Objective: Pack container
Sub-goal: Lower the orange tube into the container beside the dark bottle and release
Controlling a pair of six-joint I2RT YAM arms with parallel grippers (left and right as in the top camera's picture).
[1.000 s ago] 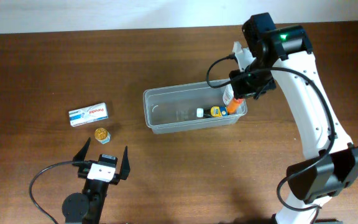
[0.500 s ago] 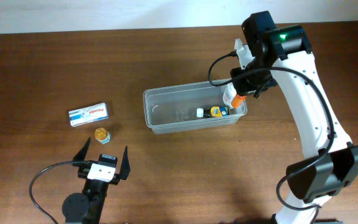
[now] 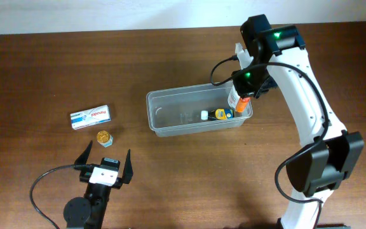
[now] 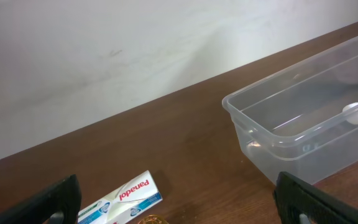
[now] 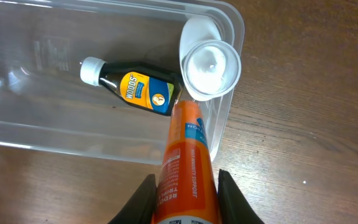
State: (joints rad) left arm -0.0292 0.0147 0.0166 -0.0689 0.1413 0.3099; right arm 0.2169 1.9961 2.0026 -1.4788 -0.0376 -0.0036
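Container (image 3: 170, 95), a clear shallow rectangular plastic tub, sits directly beneath the right claw (image 3: 243, 95), which is clamped on an orange plastic tube (image 5: 185, 162). A small dark yellow-labelled bottle (image 5: 135, 88) lies inside, ahead of the fingers. The left claw (image 3: 108, 152) is spread wide, well apart from the tub.

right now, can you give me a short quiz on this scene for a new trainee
1. True or false: the Panadol box lies on the table, outside the container.
2. What does the right hand grip? A: a dark bottle. B: an orange tube. C: a gold-lidded jar.
3. Which hand stands open and empty?

Key: 1 true. 2 B. 3 the left hand.
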